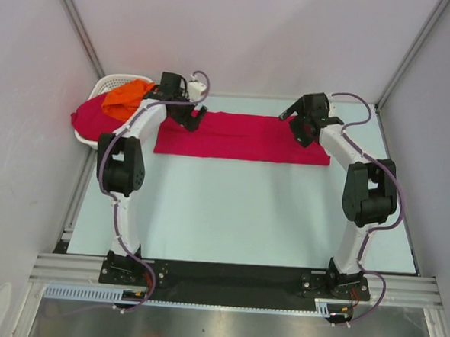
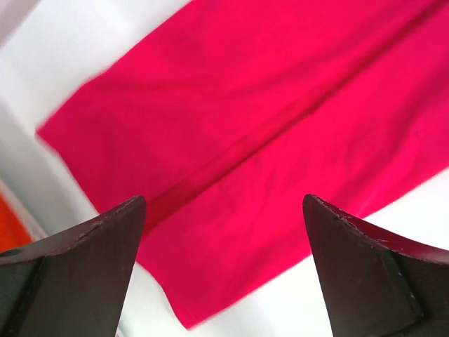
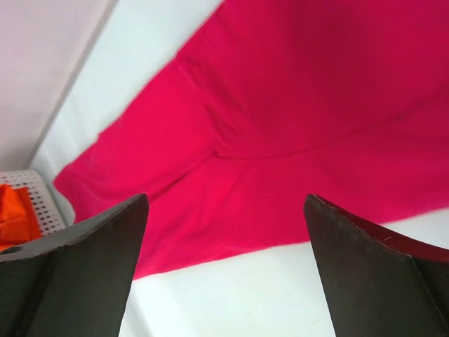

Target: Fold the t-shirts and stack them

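No brand, label or writing is legible in any view.

One crimson-pink t-shirt (image 1: 238, 136) is laid out flat as a long folded band across the far part of the table (image 1: 245, 215). The left gripper (image 1: 194, 116) is held just over the band's left end. The right gripper (image 1: 299, 130) is held over its right end.

In the left wrist view, the left gripper's fingers (image 2: 91, 260) are seen spread wide, with the cloth below and beyond them and apart from the tips. The same is seen from the right wrist: the jaws are spread wide and the fabric lies past the dark fingers (image 3: 365, 260). Contact with the fabric is not seen in either.

Count of shirts: three are noted.
- Two are crimson-pink: the band on the table and a second crimson shirt (image 1: 89, 119) bunched in the white slotted basket (image 1: 114, 78) at far left.
- One orange t-shirt (image 1: 127, 97) is heaped on top of that second crimson one.

One basket and two grippers are noted.
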Tool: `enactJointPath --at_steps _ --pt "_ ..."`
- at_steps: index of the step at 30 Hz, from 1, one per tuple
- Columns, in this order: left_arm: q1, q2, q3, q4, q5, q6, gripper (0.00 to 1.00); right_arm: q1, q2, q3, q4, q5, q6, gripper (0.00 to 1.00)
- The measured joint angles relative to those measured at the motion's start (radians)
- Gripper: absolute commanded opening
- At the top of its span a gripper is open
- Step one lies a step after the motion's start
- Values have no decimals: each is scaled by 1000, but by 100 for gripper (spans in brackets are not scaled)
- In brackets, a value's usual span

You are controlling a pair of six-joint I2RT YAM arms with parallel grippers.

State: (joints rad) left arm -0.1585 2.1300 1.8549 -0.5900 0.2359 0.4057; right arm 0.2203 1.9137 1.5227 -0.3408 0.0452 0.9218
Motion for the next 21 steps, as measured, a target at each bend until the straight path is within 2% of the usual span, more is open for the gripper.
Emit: enactJointPath --at_steps 3,8,16,21 --pt "-62 14 0 0 -10 175 100 39 -1 0 -46 39 21 100" --pt "-113 30 0 19 65 277 100 85 -6 -11 -82 74 58 100" --pt "-93 172 105 6 61 340 100 76 -3 -10 -88 112 137 100" --pt "-87 221 106 5 -5 328 100 75 79 87 -96 113 151 100"
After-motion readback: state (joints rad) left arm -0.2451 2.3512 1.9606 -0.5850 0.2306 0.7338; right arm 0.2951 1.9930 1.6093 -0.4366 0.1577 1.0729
